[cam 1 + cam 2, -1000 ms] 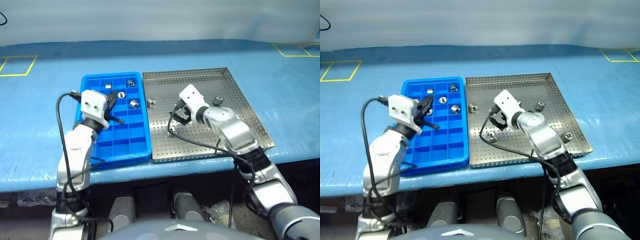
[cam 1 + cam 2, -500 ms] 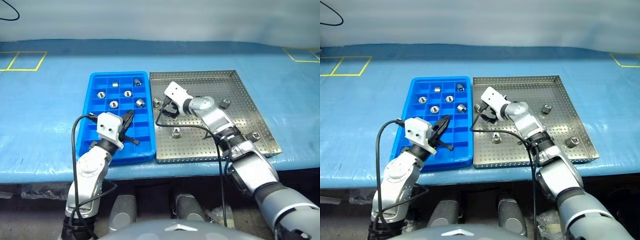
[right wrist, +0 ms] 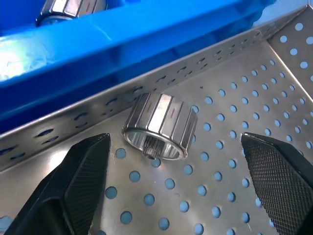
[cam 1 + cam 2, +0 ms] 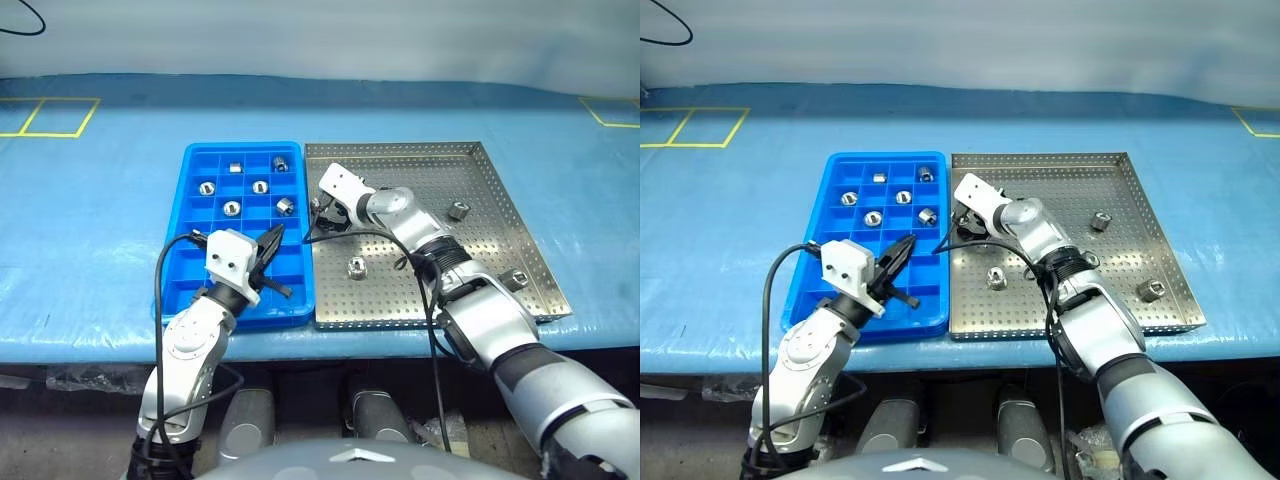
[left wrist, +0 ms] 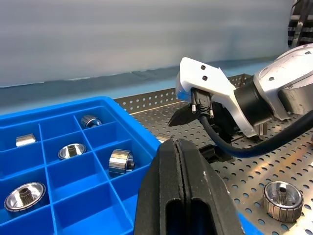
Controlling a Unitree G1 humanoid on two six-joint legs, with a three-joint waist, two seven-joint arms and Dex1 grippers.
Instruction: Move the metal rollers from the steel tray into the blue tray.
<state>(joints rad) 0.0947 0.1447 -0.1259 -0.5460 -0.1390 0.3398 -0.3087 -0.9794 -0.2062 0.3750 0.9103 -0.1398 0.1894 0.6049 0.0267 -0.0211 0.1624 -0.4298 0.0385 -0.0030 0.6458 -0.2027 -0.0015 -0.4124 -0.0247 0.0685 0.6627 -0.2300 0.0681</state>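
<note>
Right fingers wide around a roller in the steel tray.

The right gripper point(image 3: 173, 188) has its fingers point(image 3: 83, 176) far apart, one on each side of a metal roller point(image 3: 159, 125) lying by the steel tray's point(image 4: 480, 215) wall, next to the blue tray point(image 4: 200, 280). The left gripper point(image 5: 182, 161) hangs over the blue tray with fingers pressed together, holding nothing. Six rollers point(image 4: 232, 209) sit in blue compartments.
</note>
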